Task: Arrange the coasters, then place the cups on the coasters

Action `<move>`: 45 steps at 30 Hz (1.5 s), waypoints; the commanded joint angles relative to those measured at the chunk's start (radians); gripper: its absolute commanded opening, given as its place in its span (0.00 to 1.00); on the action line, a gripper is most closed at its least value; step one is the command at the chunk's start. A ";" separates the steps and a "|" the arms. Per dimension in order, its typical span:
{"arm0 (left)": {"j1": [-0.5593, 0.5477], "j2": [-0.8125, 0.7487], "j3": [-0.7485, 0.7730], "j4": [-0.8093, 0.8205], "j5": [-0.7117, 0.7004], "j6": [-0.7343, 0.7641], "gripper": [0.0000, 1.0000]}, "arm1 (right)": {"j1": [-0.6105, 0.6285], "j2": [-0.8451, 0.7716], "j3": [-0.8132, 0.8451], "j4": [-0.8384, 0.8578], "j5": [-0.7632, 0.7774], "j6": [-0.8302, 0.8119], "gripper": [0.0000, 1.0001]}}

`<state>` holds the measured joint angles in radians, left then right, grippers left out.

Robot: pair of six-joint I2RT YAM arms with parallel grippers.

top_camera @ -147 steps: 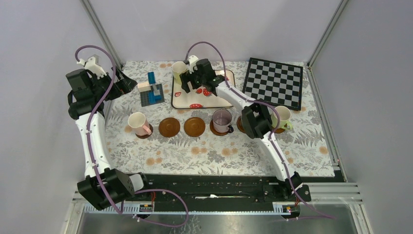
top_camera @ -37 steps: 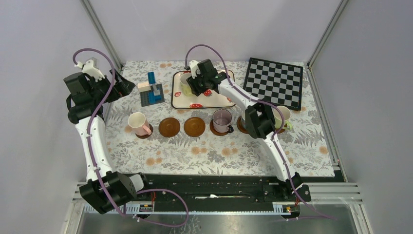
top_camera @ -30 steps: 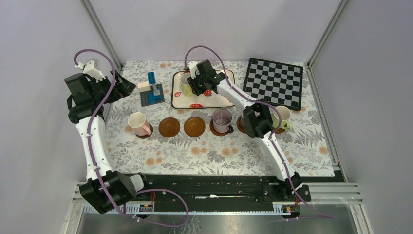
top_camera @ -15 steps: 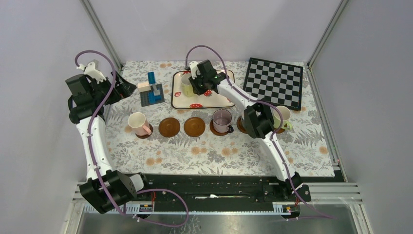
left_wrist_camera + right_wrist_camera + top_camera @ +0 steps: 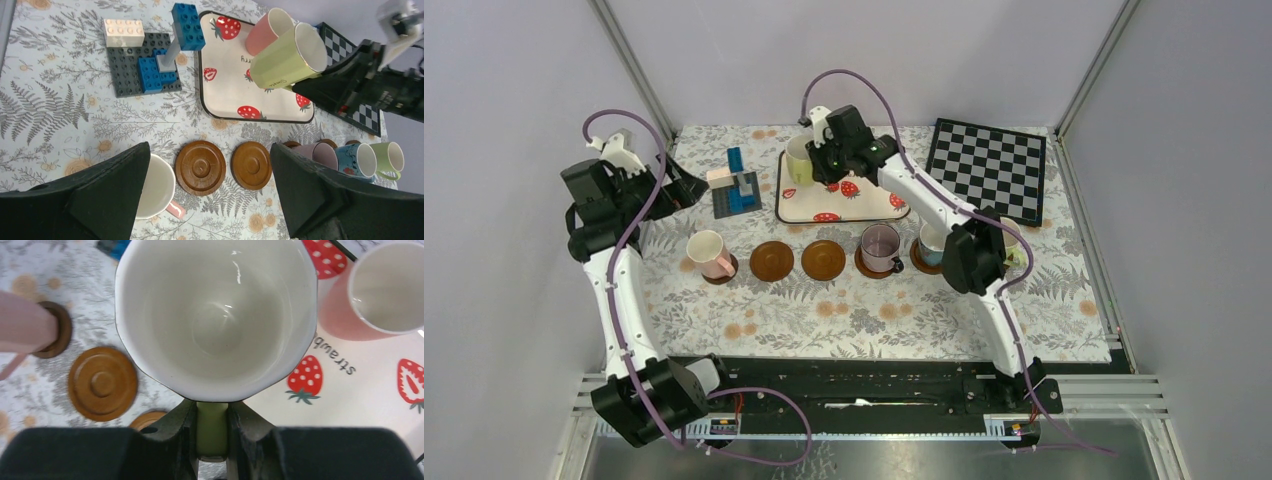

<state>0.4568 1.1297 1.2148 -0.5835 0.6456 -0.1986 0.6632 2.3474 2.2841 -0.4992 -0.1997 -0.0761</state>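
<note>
Cup (image 5: 216,325) newly aloft in end effector (image 5: 212,420)

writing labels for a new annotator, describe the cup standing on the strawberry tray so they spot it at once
Look at the white strawberry-printed tray at the table's far side, left of the black-and-white chessboard. A small pink ceramic mug with a white inside stands on it. Unlike the yellow-green mug beside it, held in the right gripper, nothing grips it.

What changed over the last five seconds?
The right pincer closed on the yellow-green cup by its handle and lifted it, tilted, off the tray. The left pincer stayed open; the pink cup and the coasters stayed put.
</note>
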 commanded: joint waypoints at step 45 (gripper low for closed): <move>0.006 -0.084 -0.053 0.007 0.013 -0.002 0.99 | 0.432 -0.231 -0.547 0.441 0.395 0.219 0.00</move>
<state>0.4576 1.0485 1.1606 -0.6121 0.6472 -0.1959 1.0931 2.1239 1.6596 -0.1665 0.1753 0.1268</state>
